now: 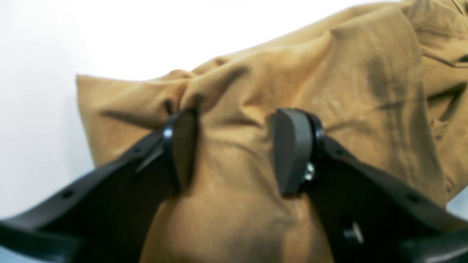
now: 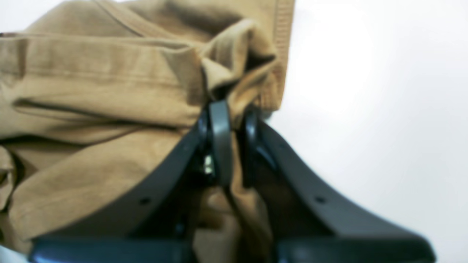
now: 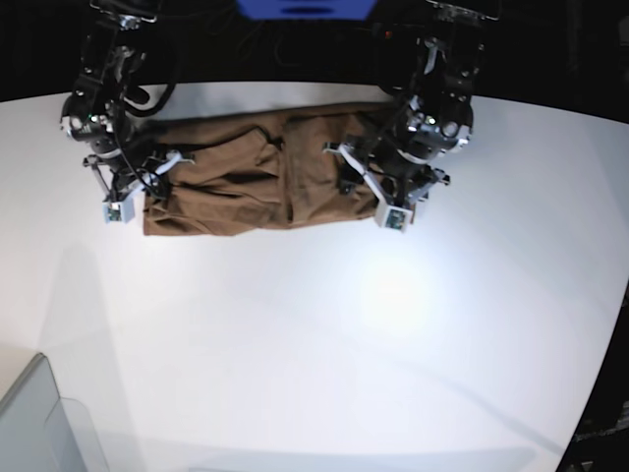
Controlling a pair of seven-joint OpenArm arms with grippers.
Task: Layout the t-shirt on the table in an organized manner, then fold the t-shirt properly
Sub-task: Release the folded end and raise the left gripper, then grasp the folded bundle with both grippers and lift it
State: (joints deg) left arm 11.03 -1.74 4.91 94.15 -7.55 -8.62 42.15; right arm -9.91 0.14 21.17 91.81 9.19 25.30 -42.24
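Note:
The brown t-shirt (image 3: 246, 187) lies bunched in a long wrinkled band at the far side of the white table (image 3: 344, 334). My left gripper (image 1: 237, 149) is open, with its two pads astride a raised fold of the t-shirt (image 1: 329, 91) near the cloth's edge. In the base view it (image 3: 366, 182) sits over the shirt's right end. My right gripper (image 2: 236, 140) is shut on a bunched fold of the t-shirt (image 2: 91, 95) by a ribbed hem. In the base view it (image 3: 152, 182) is at the shirt's left end.
A grey translucent bin corner (image 3: 39, 423) stands at the table's near left. Both arms reach in from the far edge, where the background is dark. The table's curved edge runs down the right side (image 3: 614, 324).

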